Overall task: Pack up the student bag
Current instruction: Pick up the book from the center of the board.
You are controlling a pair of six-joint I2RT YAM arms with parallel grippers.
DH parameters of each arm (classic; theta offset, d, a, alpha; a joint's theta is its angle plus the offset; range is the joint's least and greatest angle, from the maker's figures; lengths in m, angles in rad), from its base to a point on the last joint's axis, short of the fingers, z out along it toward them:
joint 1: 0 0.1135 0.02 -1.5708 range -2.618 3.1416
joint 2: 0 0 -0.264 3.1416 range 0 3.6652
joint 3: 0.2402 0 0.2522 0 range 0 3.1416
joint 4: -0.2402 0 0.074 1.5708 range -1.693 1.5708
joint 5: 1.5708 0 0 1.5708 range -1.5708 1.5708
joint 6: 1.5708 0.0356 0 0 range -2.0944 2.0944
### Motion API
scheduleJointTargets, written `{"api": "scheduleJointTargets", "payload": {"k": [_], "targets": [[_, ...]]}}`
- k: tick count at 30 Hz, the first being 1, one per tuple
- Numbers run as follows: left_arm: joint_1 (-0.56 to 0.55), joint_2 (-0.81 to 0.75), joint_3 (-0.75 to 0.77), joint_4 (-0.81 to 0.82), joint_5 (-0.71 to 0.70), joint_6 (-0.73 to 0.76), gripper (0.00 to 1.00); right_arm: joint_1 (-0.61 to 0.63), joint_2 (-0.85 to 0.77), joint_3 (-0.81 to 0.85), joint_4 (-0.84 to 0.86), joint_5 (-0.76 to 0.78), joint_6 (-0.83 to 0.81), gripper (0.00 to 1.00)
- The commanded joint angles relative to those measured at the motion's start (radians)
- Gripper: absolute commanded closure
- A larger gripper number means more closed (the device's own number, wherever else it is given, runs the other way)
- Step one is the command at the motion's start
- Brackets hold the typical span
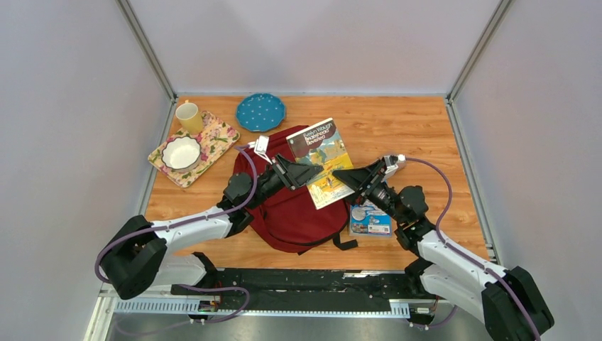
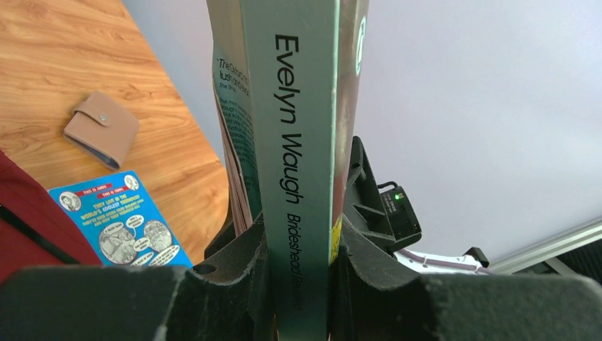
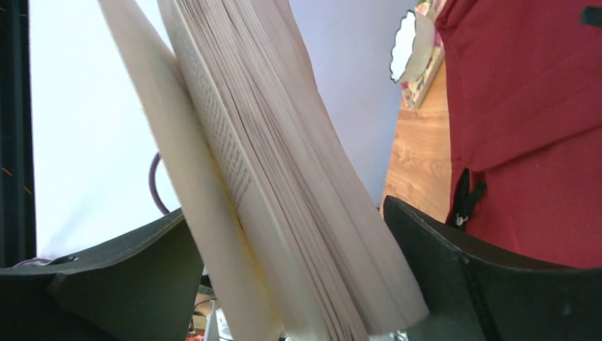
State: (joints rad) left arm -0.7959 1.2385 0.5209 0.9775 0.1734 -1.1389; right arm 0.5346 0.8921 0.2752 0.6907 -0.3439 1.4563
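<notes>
1. Holding the book (image 1: pixel 323 160) up over the student bag (image 1: pixel 294 217), we are at the loading step. None of the items we can see is inside the bag yet.
2. Our left hand (image 1: pixel 301 171) is clamped on the book's spine; the left wrist view shows both fingers pressed against the cover either side of the author's name.
3. Our right hand (image 1: pixel 353 179) has its fingers spread on either side of the page edge. The pages fan loose between them, so we judge that it is about to close on the book and not yet squeezing it.
4. The student bag lies flat on the worktop (image 1: pixel 426 128) between our two arms, its far end under the raised book. We cannot tell whether its mouth is unzipped, because the book and our hands hide that end.
5. A blue printed card (image 1: pixel 370 219) lies on the worktop just beside the bag's right side. A tan wallet (image 2: pixel 101 128) sits near it, apart from the bag.
6. At the far left, a floral tray (image 1: pixel 216 135) carries a yellow cup (image 1: pixel 189 117) and a white bowl (image 1: pixel 181 153), and a blue dotted plate (image 1: pixel 260 111) sits beyond the bag. We cannot say whether these belong in it.
7. We judge the task early: the book has yet to go in, then the card and wallet, then closing.
</notes>
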Motion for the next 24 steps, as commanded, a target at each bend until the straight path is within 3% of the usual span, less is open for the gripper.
{"api": "scheduleJointTargets", "payload": {"k": [1, 4, 8, 15, 18, 19, 22, 24], "targets": [[-0.003, -0.002, 0.001, 0.228, -0.006, -0.056, 1.00, 0.004, 0.043, 0.010, 0.185, 0.057, 0.030, 0.14], [-0.003, 0.009, -0.010, 0.245, -0.006, -0.071, 1.00, 0.004, 0.082, 0.010, 0.252, 0.048, 0.053, 0.38], [-0.003, 0.010, -0.027, 0.245, -0.023, -0.067, 1.00, 0.004, 0.099, 0.010, 0.317, 0.011, 0.076, 0.48], [-0.002, -0.028, -0.044, 0.184, -0.061, -0.016, 1.00, 0.007, -0.014, -0.016, 0.198, -0.006, 0.046, 0.38], [-0.002, -0.028, -0.047, 0.174, -0.068, -0.007, 1.00, 0.007, -0.050, -0.002, 0.148, -0.027, 0.015, 0.52], [-0.002, -0.028, -0.047, 0.176, -0.068, -0.007, 1.00, 0.007, -0.053, 0.002, 0.144, -0.044, 0.012, 0.63], [-0.003, -0.025, -0.048, 0.173, -0.066, -0.007, 1.00, 0.007, -0.047, 0.039, 0.092, -0.078, 0.001, 0.78], [-0.003, -0.024, -0.039, 0.155, -0.055, -0.005, 1.00, 0.005, -0.042, 0.051, 0.081, -0.086, -0.005, 0.81]]}}
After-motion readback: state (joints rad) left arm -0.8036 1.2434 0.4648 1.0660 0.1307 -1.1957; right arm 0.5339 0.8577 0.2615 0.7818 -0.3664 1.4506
